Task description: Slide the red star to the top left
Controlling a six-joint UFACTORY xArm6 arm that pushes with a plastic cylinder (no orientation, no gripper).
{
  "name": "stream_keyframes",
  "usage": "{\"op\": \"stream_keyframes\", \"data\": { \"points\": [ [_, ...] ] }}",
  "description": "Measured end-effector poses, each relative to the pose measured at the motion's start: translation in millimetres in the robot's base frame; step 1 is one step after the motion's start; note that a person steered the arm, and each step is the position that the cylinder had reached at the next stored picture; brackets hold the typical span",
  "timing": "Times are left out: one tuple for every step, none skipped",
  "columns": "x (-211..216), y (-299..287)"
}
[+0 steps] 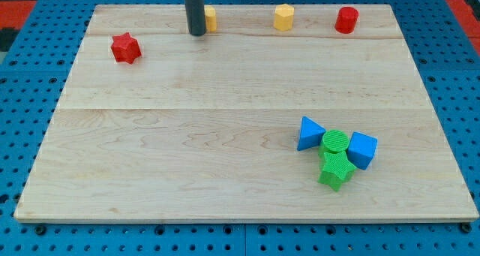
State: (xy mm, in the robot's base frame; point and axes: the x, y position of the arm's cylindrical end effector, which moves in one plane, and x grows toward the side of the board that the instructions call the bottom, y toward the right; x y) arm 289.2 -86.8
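The red star [126,48] lies on the desk [187,158] in the upper left of the frame. My tip [197,33] rests to its right, apart from it, just beside a partly hidden yellow block [211,18], perhaps touching it. This tool is a plain rod with nothing to open or close.

Layout about my tip [197,34], near the board's [187,136] top edge. A yellow block [211,19] sits just beside it, to the view's right. Farther right lie the yellow hexagon [283,17], then the red cylinder [346,20]. The red star [126,48] lies left, slightly lower. Well below-right cluster the blue triangle [309,133], green cylinder [335,143], blue cube [362,149] and green star [336,170].
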Motion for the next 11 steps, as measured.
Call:
{"op": "stream_keyframes", "data": {
  "points": [
    [43.1,-45.1],
    [17.3,-142.2],
    [35.6,-171.5],
    [57.7,-214.6],
    [32.5,-214.3],
    [-12.0,-197.6],
    [-23.1,-216.9],
    [-35.8,-180.9],
    [-44.1,-138.1],
    [-6.6,-133.6],
    [61.9,-111.7]
  ]
}}
